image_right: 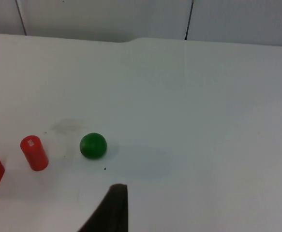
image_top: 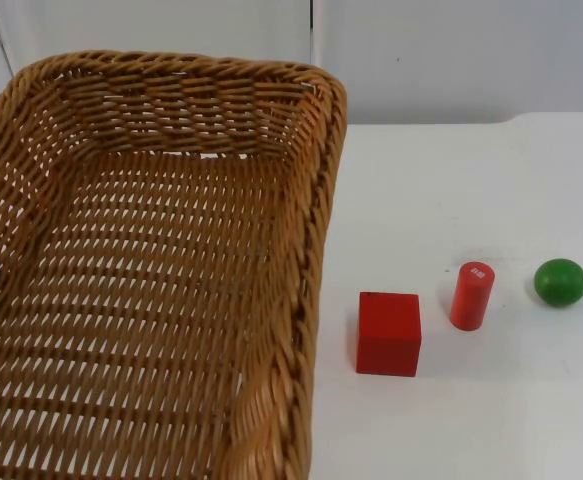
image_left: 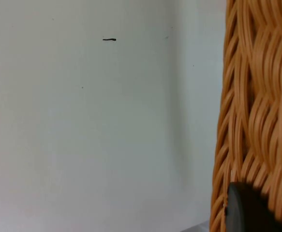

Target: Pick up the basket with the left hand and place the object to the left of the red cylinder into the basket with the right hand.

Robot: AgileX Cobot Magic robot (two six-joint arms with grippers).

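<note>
The red cube [image_top: 389, 333] sits flat on the white table [image_top: 471, 180], just left of the upright red cylinder [image_top: 472, 295]; its faces are almost square to the table edge; a green ball [image_top: 560, 282] lies to the right. The left gripper [image_left: 247, 208] holds the wicker basket [image_top: 151, 270] by its wall; the right gripper [image_right: 112, 208] hangs above the table near the ball, its opening cannot be told.
</note>
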